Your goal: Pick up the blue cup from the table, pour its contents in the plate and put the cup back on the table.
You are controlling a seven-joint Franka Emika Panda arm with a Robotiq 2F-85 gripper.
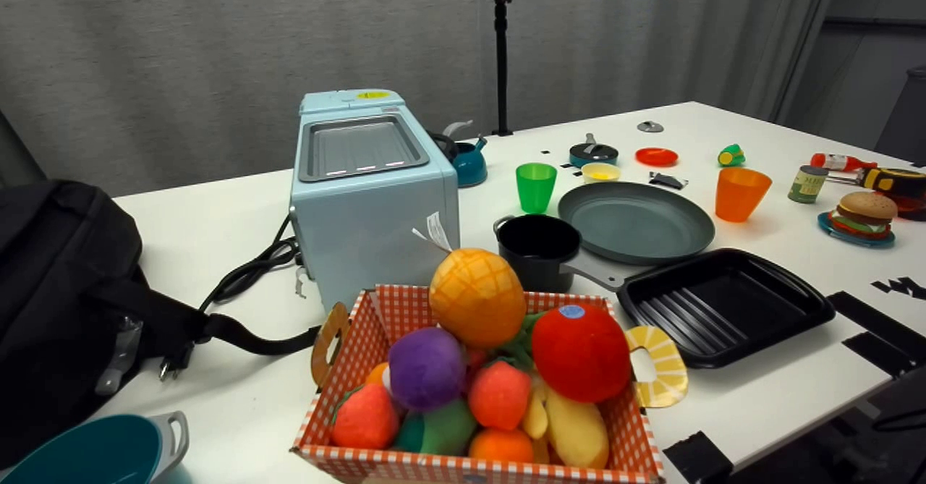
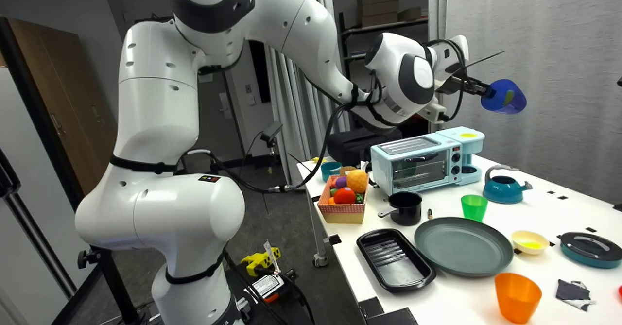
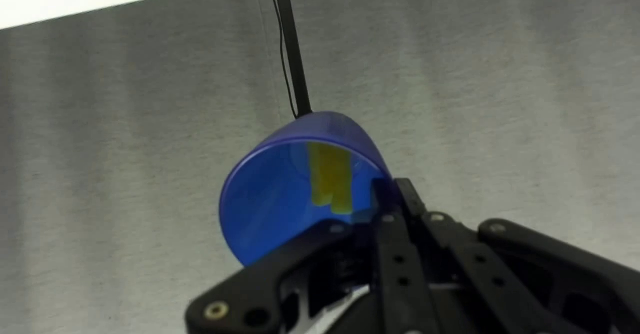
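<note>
Before the grey curtain (image 3: 140, 124), the pincer (image 3: 394, 192), almost fully together, clamps the blue cup (image 3: 280, 206) by its rim.

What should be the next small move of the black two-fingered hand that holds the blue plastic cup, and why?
Probably lower the translucent blue plastic cup slowly toward the round dark grey plate before pouring. The black two-fingered hand grips it high above the white flat table, a small yellow piece lies inside, and the plate sits lower, on the table.
</note>
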